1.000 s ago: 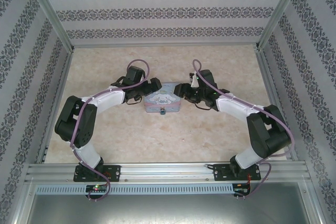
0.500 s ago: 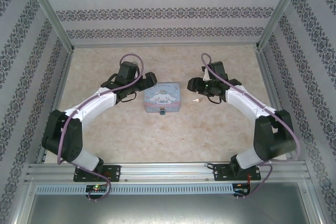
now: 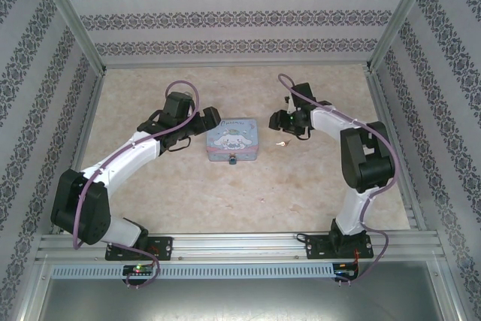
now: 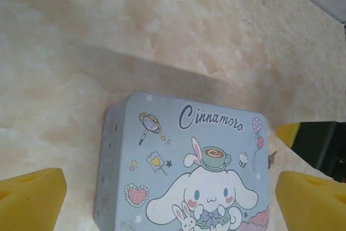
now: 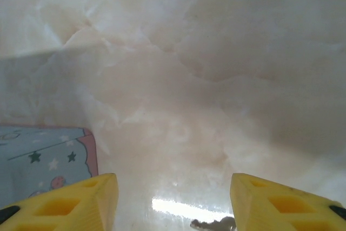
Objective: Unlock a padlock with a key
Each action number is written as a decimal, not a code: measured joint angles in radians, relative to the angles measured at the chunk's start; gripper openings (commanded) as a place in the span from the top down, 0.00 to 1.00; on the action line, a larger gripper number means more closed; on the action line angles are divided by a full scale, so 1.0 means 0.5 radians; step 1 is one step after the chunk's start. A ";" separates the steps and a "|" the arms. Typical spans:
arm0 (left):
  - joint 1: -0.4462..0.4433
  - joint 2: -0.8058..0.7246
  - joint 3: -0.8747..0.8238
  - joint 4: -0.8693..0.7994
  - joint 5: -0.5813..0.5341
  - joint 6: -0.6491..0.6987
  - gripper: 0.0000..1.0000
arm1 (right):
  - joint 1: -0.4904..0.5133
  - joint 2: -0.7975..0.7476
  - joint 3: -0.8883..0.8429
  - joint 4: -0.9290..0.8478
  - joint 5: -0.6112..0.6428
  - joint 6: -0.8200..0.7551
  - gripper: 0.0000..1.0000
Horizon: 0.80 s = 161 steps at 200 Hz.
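Tiny key [image 5: 213, 223] flat on table [image 3: 225, 201], right of tin [image 3: 233, 137]: likely light, stiff, slippery, so pinch edgewise at head. Padlock [image 3: 233, 160] at tin's near edge. Right gripper [image 5: 173, 198] spread, empty, hovering over key; left gripper [image 4: 173, 198] spread wide beside tin.

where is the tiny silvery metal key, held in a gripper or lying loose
Loose: the tiny silvery metal key lies on the beige marbled table, beneath the open right gripper, not clamped.

Bare tabletop [image 3: 225, 201] around the key [image 3: 282, 143], tin box [image 3: 233, 137] the nearest obstacle, leftward
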 measured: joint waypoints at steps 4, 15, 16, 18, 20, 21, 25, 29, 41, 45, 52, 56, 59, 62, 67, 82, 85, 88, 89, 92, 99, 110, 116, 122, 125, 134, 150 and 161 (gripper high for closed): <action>0.000 0.000 0.000 0.000 0.002 0.000 0.00 | 0.000 0.011 0.002 0.000 -0.002 0.001 0.43; 0.000 0.000 0.000 -0.001 0.008 0.000 0.01 | 0.000 0.032 0.002 -0.002 -0.004 0.006 0.43; 0.000 0.000 0.000 -0.001 0.008 0.000 0.01 | 0.000 0.033 0.001 -0.002 -0.004 0.006 0.43; 0.000 0.000 0.000 -0.002 0.008 0.000 0.00 | 0.000 0.034 -0.001 -0.002 -0.004 0.007 0.43; 0.000 0.000 0.000 -0.002 0.008 0.000 0.00 | 0.000 0.035 -0.002 0.001 -0.004 0.007 0.43; 0.000 0.000 0.000 -0.003 0.009 0.000 0.00 | 0.000 0.035 -0.003 0.002 -0.004 0.007 0.43; 0.000 0.000 0.000 -0.004 0.009 0.000 0.01 | 0.000 0.035 -0.008 0.004 -0.004 0.008 0.43; 0.000 0.000 0.000 -0.005 0.009 0.000 0.00 | 0.000 0.034 -0.017 0.010 -0.004 0.008 0.43; 0.000 0.000 0.000 -0.005 0.014 0.000 0.00 | 0.000 0.034 -0.039 0.023 -0.005 0.014 0.44; 0.000 0.000 0.000 -0.005 0.016 0.000 0.01 | 0.000 0.034 -0.050 0.027 -0.005 0.014 0.44; 0.000 0.000 0.000 -0.005 0.018 0.000 0.00 | 0.000 0.034 -0.071 0.029 -0.005 0.014 0.44; 0.000 0.000 0.000 -0.005 0.021 0.000 0.00 | 0.000 0.034 -0.082 0.030 -0.005 0.014 0.44; 0.000 0.000 0.000 -0.005 0.022 0.000 0.00 | 0.000 0.034 -0.091 0.030 -0.005 0.014 0.44; 0.000 0.000 0.000 -0.005 0.023 0.000 0.01 | 0.000 0.034 -0.102 0.031 -0.005 0.014 0.44; 0.000 0.000 0.000 -0.005 0.024 0.000 0.01 | 0.000 0.034 -0.120 0.032 -0.005 0.014 0.44; 0.000 0.000 0.000 -0.005 0.030 0.000 0.00 | -0.004 0.010 -0.166 0.070 -0.011 0.014 0.44; 0.000 0.000 0.000 -0.004 0.031 0.000 0.00 | -0.004 -0.001 -0.174 0.072 -0.010 0.014 0.44; 0.000 0.000 0.000 -0.004 0.032 0.000 0.00 | -0.004 -0.010 -0.185 0.076 -0.011 0.014 0.44; 0.000 0.000 0.000 -0.004 0.032 0.000 0.00 | -0.004 -0.012 -0.187 0.076 -0.011 0.014 0.44; 0.000 0.000 0.000 -0.004 0.034 0.000 0.01 | -0.004 -0.023 -0.198 0.074 -0.011 0.014 0.44; 0.000 0.000 0.000 -0.004 0.038 -0.001 0.01 | -0.003 -0.050 -0.231 0.073 -0.012 0.014 0.44; 0.000 0.001 0.000 -0.004 0.041 -0.004 0.00 | -0.003 -0.085 -0.283 0.075 -0.021 0.014 0.44; 0.000 0.001 0.000 -0.003 0.045 -0.005 0.00 | -0.002 -0.108 -0.311 0.076 -0.026 0.014 0.44; 0.000 0.001 0.000 -0.003 0.046 -0.005 0.00 | -0.002 -0.130 -0.338 0.079 -0.027 0.017 0.44; 0.000 0.001 0.000 -0.003 0.047 -0.005 0.00 | -0.002 -0.146 -0.355 0.079 -0.028 0.021 0.45; 0.000 0.002 0.000 -0.002 0.050 -0.005 0.01 | 0.002 -0.180 -0.398 0.082 -0.034 0.024 0.45; 0.000 0.007 0.000 0.001 0.055 -0.006 0.01 | 0.025 -0.227 -0.455 0.082 -0.042 0.047 0.45; 0.000 0.017 0.000 0.005 0.056 -0.006 0.00 | 0.056 -0.251 -0.484 0.086 -0.044 0.059 0.45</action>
